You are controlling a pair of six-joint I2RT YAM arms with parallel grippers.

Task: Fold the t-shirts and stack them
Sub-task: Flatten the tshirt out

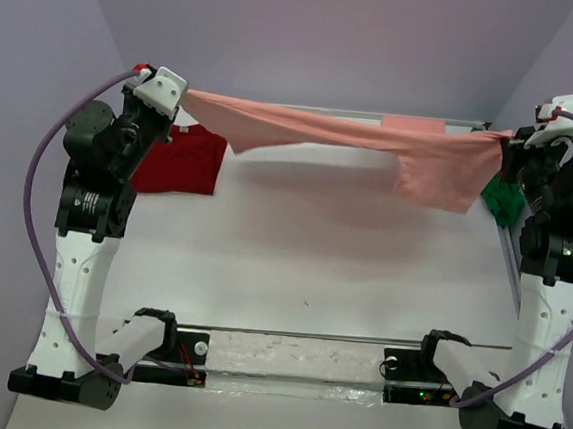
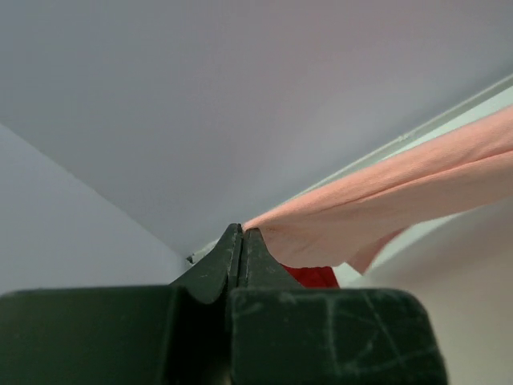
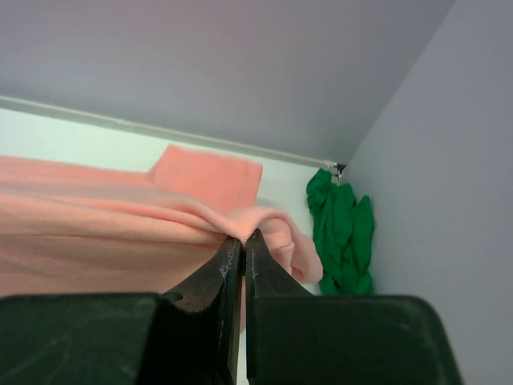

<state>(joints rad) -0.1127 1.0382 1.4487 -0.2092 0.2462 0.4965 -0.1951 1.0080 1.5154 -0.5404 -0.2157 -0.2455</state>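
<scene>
Left fingers (image 2: 227,269) and right fingers (image 3: 228,271) clamp the pink shirt (image 1: 373,142), stretched taut above the tabletop (image 1: 313,257); red shirt (image 1: 186,161) far left, green shirt (image 1: 504,200) far right, both partly hidden.

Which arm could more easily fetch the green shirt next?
Likely the right: the green shirt lies bunched beside the right gripper; the left gripper holds the pink shirt's opposite end.

Judged a robotics lab cell: plain lilac walls (image 1: 312,36) closing round a white table (image 1: 322,268) on three sides, left arm (image 1: 84,287) and right arm (image 1: 547,338) bolted at its near edge, purple cables (image 1: 34,213) alongside.
</scene>
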